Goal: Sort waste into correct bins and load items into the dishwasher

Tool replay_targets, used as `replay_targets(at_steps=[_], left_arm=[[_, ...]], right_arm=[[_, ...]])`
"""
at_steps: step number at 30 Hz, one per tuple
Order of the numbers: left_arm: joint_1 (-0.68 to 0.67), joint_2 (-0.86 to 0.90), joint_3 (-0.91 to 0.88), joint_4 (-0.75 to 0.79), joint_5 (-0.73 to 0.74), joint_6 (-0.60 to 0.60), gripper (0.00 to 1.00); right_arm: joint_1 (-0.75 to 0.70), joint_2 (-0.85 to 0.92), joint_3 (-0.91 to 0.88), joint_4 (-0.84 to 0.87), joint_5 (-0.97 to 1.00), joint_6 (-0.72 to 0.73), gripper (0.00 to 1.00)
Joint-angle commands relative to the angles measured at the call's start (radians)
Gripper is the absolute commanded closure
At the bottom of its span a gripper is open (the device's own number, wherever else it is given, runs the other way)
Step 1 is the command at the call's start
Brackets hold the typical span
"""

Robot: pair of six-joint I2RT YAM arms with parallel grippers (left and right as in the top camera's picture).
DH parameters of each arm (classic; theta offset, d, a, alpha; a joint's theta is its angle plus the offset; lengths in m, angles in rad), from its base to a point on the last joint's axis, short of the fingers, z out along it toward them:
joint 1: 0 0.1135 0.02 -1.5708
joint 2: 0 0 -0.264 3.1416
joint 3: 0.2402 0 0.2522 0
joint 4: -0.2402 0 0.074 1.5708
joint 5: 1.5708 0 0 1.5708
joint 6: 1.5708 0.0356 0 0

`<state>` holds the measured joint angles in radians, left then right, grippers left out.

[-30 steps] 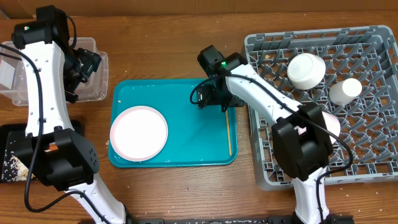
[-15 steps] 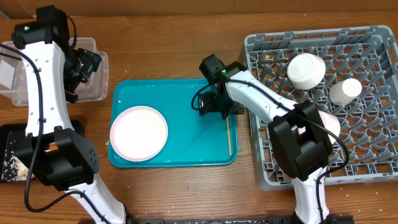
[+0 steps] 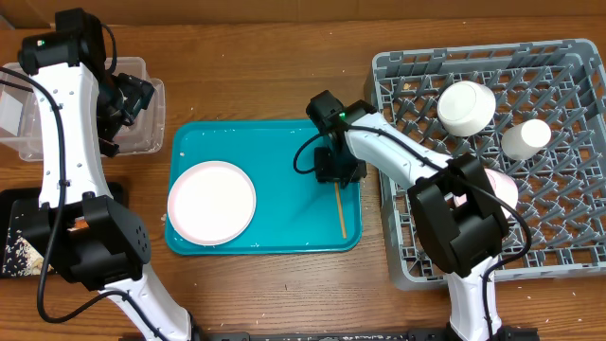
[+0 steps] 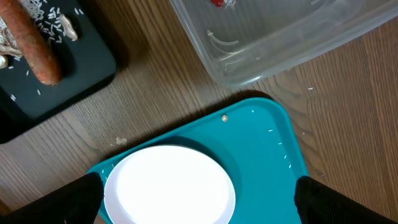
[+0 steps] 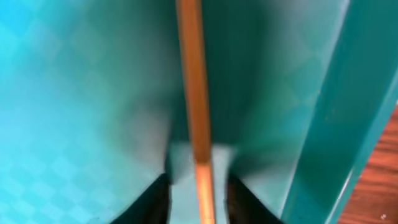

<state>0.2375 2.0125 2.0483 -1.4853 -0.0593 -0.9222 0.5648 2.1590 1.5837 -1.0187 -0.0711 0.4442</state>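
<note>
A thin wooden chopstick (image 3: 339, 213) lies tilted on the teal tray (image 3: 275, 142) near its right rim. My right gripper (image 3: 336, 170) is down over its upper end. In the right wrist view the chopstick (image 5: 194, 93) runs between the two fingers of that gripper (image 5: 198, 199), which have narrowed, with a thin gap on each side. A small white plate (image 3: 211, 202) sits at the tray's left. My left gripper (image 3: 123, 99) hangs open over the clear tub (image 3: 151, 142); in its wrist view the gripper (image 4: 199, 196) has nothing between its fingers.
The grey dish rack (image 3: 568, 237) on the right holds a white bowl (image 3: 466, 107), a cup (image 3: 525, 138) and a plate (image 3: 507, 189). The black tray (image 4: 74, 74) holds an orange sausage (image 4: 37, 46) and scraps. A red wrapper (image 4: 217, 3) lies in the tub.
My right gripper has moved down and right onto the chopstick and its jaws have narrowed. The chopstick has swung from upright to tilted. The left arm has not moved.
</note>
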Motion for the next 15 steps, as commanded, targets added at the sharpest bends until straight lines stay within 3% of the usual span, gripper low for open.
replay_targets(at_steps=[1, 3, 9, 15], left_arm=[[-0.002, -0.03, -0.005, -0.002, 0.0, -0.021, 0.0], [-0.002, -0.03, -0.005, -0.002, 0.0, -0.021, 0.0], [-0.002, -0.03, -0.005, -0.002, 0.0, -0.021, 0.0], [-0.002, -0.03, -0.005, -0.002, 0.0, -0.021, 0.0]], right_arm=[[0.021, 0.011, -0.027, 0.002, -0.013, 0.01, 0.85], [0.023, 0.011, -0.024, -0.008, -0.013, 0.032, 0.96], [0.016, 0.009, 0.042, -0.072, -0.04, 0.039, 0.96], [-0.018, -0.036, 0.239, -0.249, -0.102, -0.084, 0.96]])
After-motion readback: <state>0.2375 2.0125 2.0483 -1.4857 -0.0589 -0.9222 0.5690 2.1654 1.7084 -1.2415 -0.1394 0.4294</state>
